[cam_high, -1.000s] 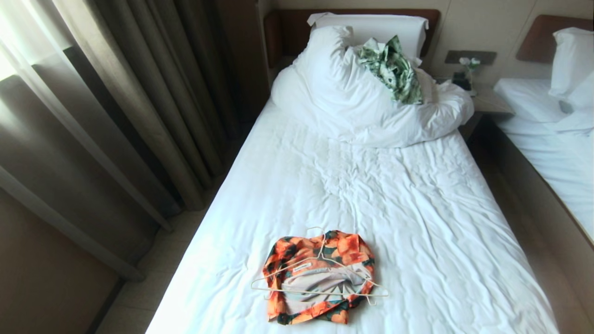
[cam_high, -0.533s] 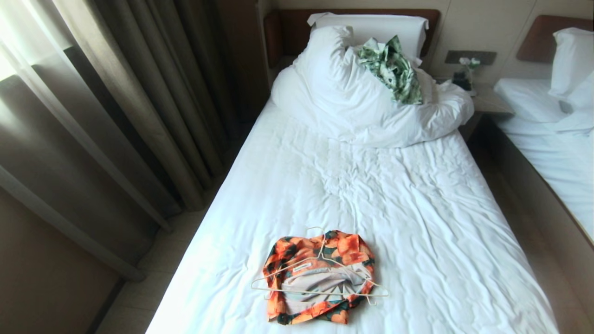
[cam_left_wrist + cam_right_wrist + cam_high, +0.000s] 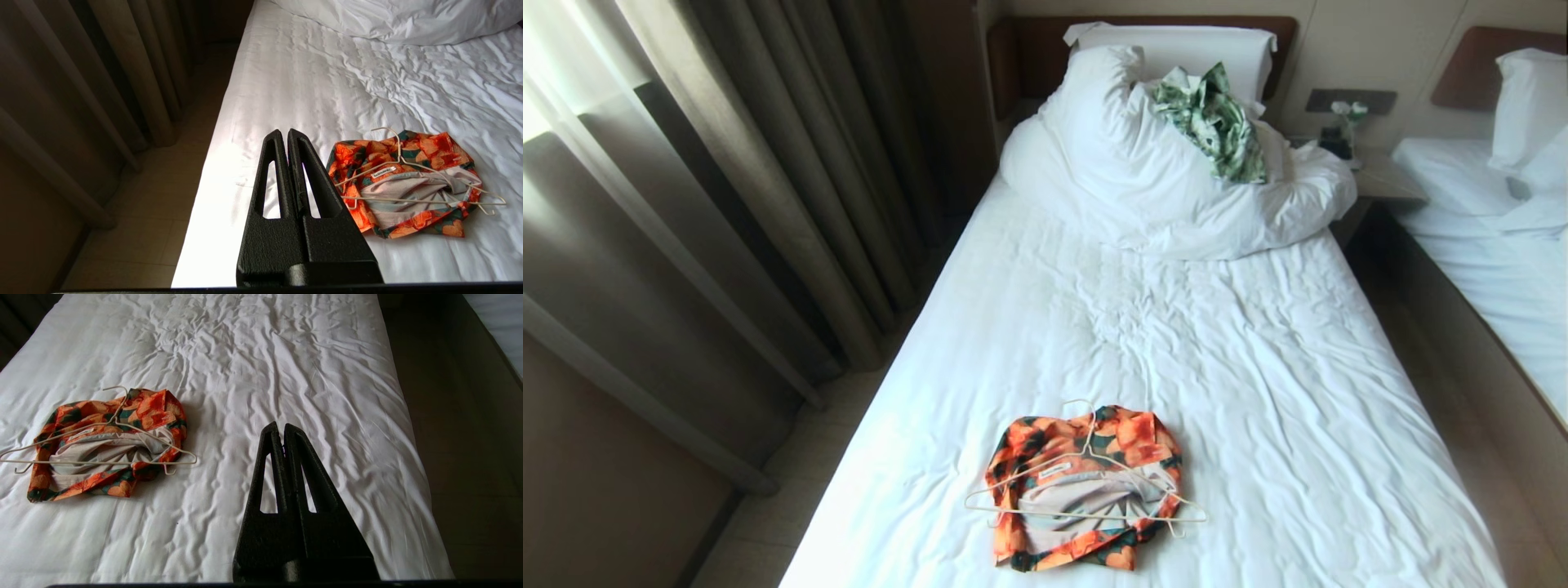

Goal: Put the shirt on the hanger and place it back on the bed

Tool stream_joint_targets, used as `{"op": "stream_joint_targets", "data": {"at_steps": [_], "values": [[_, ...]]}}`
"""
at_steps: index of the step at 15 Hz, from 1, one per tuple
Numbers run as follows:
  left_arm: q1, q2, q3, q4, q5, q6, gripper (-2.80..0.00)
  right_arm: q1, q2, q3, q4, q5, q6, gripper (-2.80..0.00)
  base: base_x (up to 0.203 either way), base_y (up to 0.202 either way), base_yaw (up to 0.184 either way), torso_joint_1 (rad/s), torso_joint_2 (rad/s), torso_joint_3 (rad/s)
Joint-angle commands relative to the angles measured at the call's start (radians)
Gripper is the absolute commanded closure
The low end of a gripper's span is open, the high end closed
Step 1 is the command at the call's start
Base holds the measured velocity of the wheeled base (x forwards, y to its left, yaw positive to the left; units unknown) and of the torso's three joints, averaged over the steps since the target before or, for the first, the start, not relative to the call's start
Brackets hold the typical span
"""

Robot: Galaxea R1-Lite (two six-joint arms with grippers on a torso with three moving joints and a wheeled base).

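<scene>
The orange-flowered shirt lies crumpled near the foot of the bed, its pale inside showing. A cream wire hanger rests on top of it, hook pointing toward the headboard. Neither arm shows in the head view. My left gripper is shut and empty, held above the bed's curtain-side edge, apart from the shirt and hanger. My right gripper is also shut and empty, over bare sheet on the other side of the shirt and hanger.
A bunched white duvet and pillow sit at the head, with a green-and-white leaf-print garment on top. Curtains hang along the left. A nightstand and a second bed stand on the right.
</scene>
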Motion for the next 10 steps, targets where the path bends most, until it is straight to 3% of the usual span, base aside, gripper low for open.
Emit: {"op": "stream_joint_targets", "data": {"at_steps": [1,10], "values": [[0.000,0.003,0.040,-0.001,0.000,-0.001,0.00,0.000,0.000,0.001,0.001,0.000,0.000,0.00,0.000,0.000,0.000,0.000,0.00,0.000],[0.000,0.003,0.040,-0.001,0.000,-0.001,0.00,0.000,0.000,0.002,0.001,0.000,0.000,0.00,0.000,0.000,0.000,0.000,0.00,0.000]]}}
